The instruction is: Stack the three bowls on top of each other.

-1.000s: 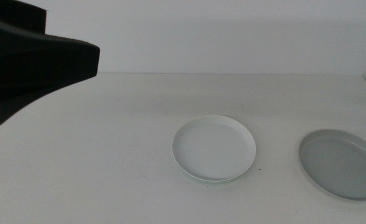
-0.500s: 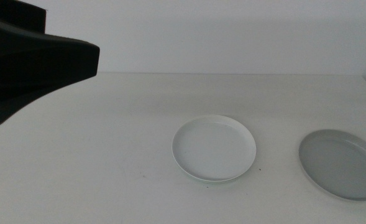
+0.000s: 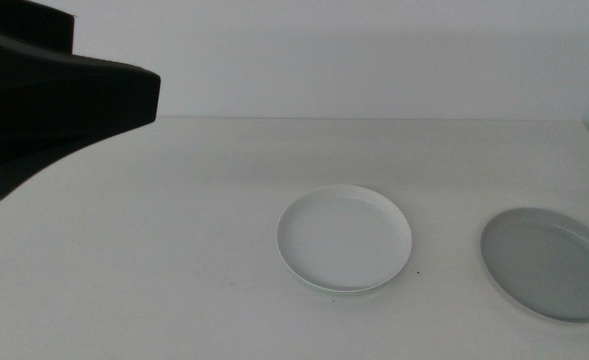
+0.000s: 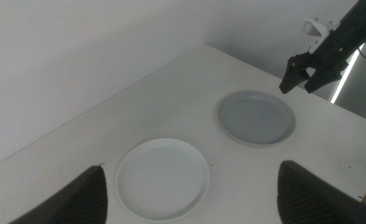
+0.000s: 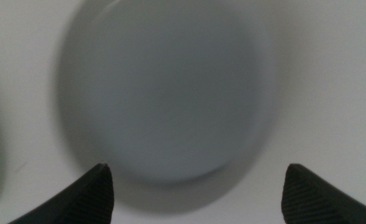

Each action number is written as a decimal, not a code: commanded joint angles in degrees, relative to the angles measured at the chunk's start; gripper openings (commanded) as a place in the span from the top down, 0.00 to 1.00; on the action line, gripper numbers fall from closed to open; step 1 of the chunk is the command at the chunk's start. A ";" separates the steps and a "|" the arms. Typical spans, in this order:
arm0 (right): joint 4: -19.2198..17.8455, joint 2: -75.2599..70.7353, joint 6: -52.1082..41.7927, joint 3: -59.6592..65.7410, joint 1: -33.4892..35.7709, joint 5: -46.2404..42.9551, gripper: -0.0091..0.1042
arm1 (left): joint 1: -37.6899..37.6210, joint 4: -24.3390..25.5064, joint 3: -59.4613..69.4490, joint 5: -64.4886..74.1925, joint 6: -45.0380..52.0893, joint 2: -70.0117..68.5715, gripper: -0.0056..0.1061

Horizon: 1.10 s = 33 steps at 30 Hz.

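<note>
right gripper [image 4: 307, 71] hangs above the grey bowl [image 3: 548, 263], jaws spread wide; in the middle view it is almost wholly cut off. left gripper [image 4: 192, 193] waits high, jaws wide too. white bowl [image 3: 344, 239] lies flat mid-table, well apart from the grey one. table [image 3: 174, 220] plain white, pale wall behind.

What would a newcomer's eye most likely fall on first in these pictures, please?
Probably the big dark bulk of the left arm filling the middle view's upper left corner, raised above the white table. Next, the white bowl near the table's centre, with a thin green edge just showing beneath its rim, and the grey bowl apart to its right. The right gripper hangs open over the grey bowl, seen from the left wrist as a dark claw beside it.
</note>
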 commanded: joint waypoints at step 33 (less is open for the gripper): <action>-4.73 23.08 0.81 -6.93 1.08 -8.75 0.54 | -0.01 -0.34 0.16 -1.97 -0.38 -0.36 0.11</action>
